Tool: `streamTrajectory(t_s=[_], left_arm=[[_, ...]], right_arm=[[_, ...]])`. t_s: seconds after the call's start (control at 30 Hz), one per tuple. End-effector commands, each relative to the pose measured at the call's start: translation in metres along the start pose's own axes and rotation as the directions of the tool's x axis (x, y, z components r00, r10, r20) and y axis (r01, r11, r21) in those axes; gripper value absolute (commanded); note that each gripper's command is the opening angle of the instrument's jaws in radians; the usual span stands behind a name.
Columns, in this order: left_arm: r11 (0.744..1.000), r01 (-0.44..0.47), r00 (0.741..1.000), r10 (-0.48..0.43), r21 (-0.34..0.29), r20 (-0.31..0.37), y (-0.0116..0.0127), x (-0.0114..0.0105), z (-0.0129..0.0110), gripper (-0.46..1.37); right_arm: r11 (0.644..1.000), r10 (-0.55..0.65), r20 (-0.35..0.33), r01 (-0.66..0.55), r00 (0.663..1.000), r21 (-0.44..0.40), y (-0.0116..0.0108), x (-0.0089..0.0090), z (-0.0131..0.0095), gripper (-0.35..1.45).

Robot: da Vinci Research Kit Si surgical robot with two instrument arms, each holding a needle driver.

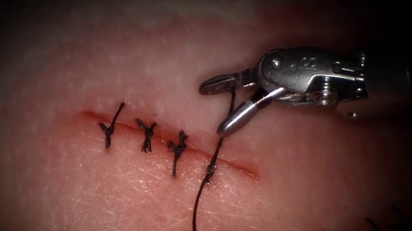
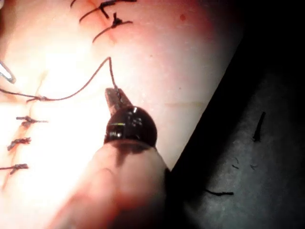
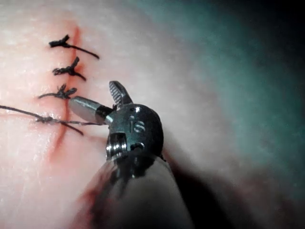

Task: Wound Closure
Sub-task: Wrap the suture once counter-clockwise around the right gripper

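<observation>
Two open jaws on right tool (image 1: pixel 221 104) straddle thread (image 1: pixel 198 201) tail above fourth knot (image 1: pixel 210 170), holding nothing; left tool (image 2: pixel 116 95) shut on thread. Thread limp, slippery: grip near knot. Three stitches (image 1: pixel 145 134) left along cut (image 1: pixel 165 139)

A dark bench surface (image 2: pixel 267 71) lies beside the tissue (image 2: pixel 190 57) and meets its edge along a diagonal line. Loose thread scraps rest on this surface, well apart from one another:
- a short dark scrap (image 2: pixel 258 128), standing nearly upright in the picture;
- a thin strand (image 2: pixel 219 193), lying nearly level, near the tissue edge;
- several faint specks (image 2: pixel 236 164) between the two, too small to identify.

In the right wrist view, a dim teal background (image 3: pixel 248 57) lies beyond the tissue edge. In the endoscope view, short dark thread stubs (image 1: pixel 373 225) show at the lower edge, right of the cut; what they rest on cannot be determined.
</observation>
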Motion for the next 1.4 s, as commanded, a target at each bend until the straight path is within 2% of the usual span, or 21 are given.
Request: streamTrajectory(t_s=[0.03,0.17,0.43,0.53,0.57,0.6,0.67,0.7,0.87,1.0,1.1,1.13,1.2,1.4], left_arm=[[1.000,-0.002,1.000,0.002,-0.005,-0.003,-0.0008,0.0001,0.0003,-0.35],[1.000,0.004,1.000,-0.003,0.002,-0.008,-0.0031,0.0001,0.0010,-0.35],[1.000,-0.003,1.000,0.003,0.009,-0.012,-0.0059,0.0004,0.0021,-0.35],[1.000,-0.003,1.000,0.003,0.012,-0.013,-0.0071,0.0009,0.0025,-0.35],[1.000,-0.005,1.000,0.006,0.012,-0.013,-0.0074,0.0011,0.0027,-0.35],[1.000,-0.005,1.000,0.005,0.012,-0.013,-0.0075,0.0012,0.0027,-0.35],[1.000,-0.004,1.000,0.004,0.011,-0.011,-0.0082,0.0015,0.0030,-0.35],[1.000,-0.002,1.000,0.002,0.013,-0.013,-0.0084,0.0016,0.0032,-0.35],[1.000,-0.004,1.000,0.004,0.012,-0.019,-0.0094,0.0020,0.0038,-0.35],[1.000,0.004,1.000,-0.004,0.006,-0.031,-0.0106,0.0021,0.0050,-0.35],[1.000,0.003,0.999,-0.003,0.010,-0.045,-0.0117,0.0017,0.0062,-0.35],[1.000,0.003,0.999,-0.003,0.010,-0.046,-0.0118,0.0017,0.0063,-0.35],[1.000,-0.001,0.999,0.002,0.015,-0.051,-0.0122,0.0014,0.0074,-0.35],[1.000,-0.008,0.998,0.009,0.013,-0.060,-0.0135,0.0004,0.0098,-0.35]], right_arm=[[0.999,-0.010,-0.018,0.009,1.000,-0.034,-0.0001,0.0005,-0.0007,0.97],[0.993,-0.032,-0.081,0.023,0.996,-0.113,-0.0007,0.0019,-0.0030,0.98],[0.973,-0.074,-0.099,0.050,0.992,-0.224,-0.0027,0.0030,-0.0056,0.98],[0.964,-0.069,-0.090,0.043,0.994,-0.264,-0.0040,0.0032,-0.0055,0.87],[0.962,-0.069,-0.089,0.043,0.994,-0.271,-0.0045,0.0032,-0.0055,0.67],[0.961,-0.069,-0.088,0.042,0.994,-0.274,-0.0046,0.0032,-0.0055,0.60],[0.958,-0.069,-0.086,0.042,0.994,-0.285,-0.0055,0.0032,-0.0053,-0.10],[0.960,-0.071,-0.092,0.043,0.993,-0.276,-0.0057,0.0032,-0.0052,-0.35],[0.964,-0.064,-0.052,0.049,0.997,-0.260,-0.0064,0.0035,-0.0046,-0.35],[0.953,-0.063,-0.047,0.047,0.997,-0.299,-0.0068,0.0033,-0.0029,-0.35],[0.939,-0.066,-0.043,0.047,0.997,-0.341,-0.0075,0.0028,-0.0006,-0.35],[0.939,-0.066,-0.043,0.047,0.997,-0.341,-0.0075,0.0028,-0.0006,-0.35],[0.945,-0.075,-0.053,0.054,0.996,-0.323,-0.0081,0.0023,0.0012,-0.35],[0.960,-0.089,-0.053,0.072,0.995,-0.271,-0.0093,0.0014,0.0039,-0.35]])
